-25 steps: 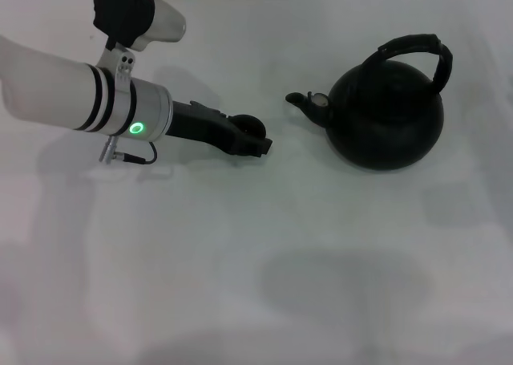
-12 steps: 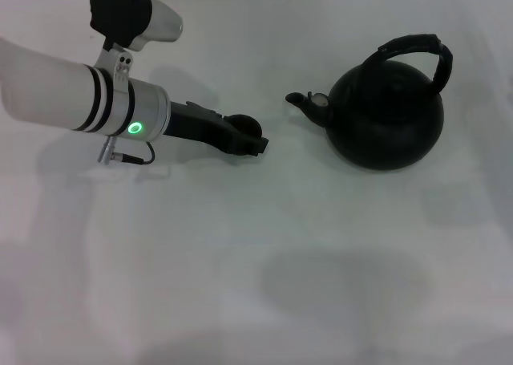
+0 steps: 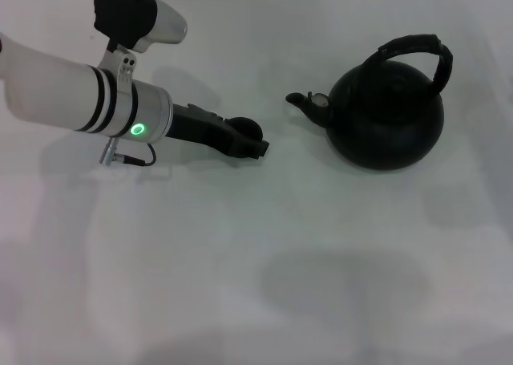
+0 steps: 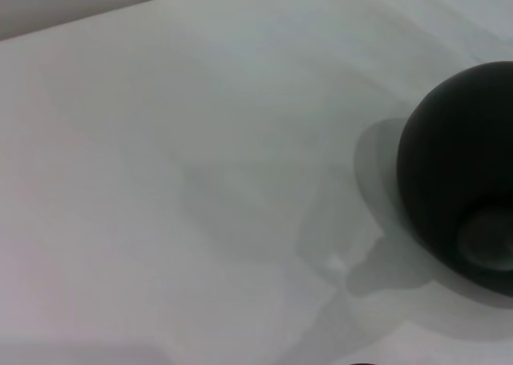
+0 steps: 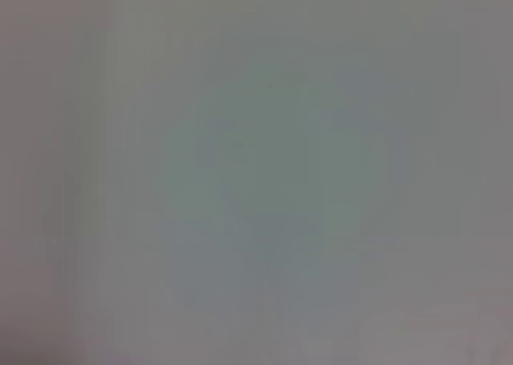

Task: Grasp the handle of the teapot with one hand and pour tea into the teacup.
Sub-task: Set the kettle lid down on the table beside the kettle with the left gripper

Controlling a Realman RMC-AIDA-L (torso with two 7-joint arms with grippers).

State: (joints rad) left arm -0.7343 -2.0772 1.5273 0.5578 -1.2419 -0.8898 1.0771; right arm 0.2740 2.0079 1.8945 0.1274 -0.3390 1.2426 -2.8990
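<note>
Teacup [image 3: 249, 127] sits at my left end effector [image 3: 258, 147], whose finger state I cannot tell; next, grasp the handle [image 3: 417, 50] of the teapot [image 3: 389, 116].

The head view looks down from above on the white table [image 3: 264, 261], teapot [image 3: 389, 120] upper right. The left wrist view sits close, sharing that teapot [image 4: 461, 168] at right edge. The right wrist view shows blank grey.
</note>
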